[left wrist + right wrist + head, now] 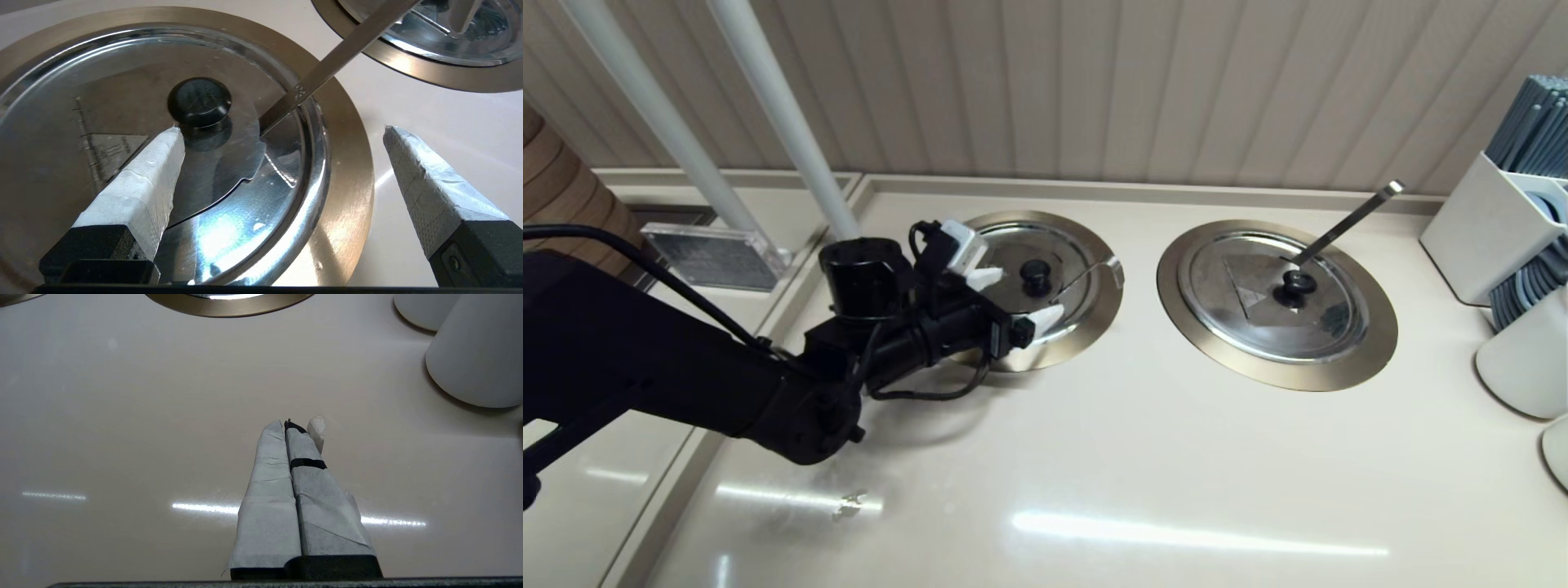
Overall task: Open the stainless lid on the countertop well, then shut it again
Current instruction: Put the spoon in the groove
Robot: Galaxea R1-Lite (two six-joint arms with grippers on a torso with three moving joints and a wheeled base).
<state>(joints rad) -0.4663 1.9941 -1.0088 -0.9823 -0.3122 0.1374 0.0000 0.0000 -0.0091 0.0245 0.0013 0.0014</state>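
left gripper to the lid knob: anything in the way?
Nothing visible. The left gripper is over the lid with its jaws open, and the knob is uncovered just ahead. The ladle handle leaves the lid's edge notch on the far side of the knob, outside the approach.

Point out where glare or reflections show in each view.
Head view: long light streaks on the countertop. Left wrist view: a bright patch on the stainless lid, which mirrors its black knob, between the open left gripper fingers. Right wrist view: light streaks on the counter beside the shut right gripper.
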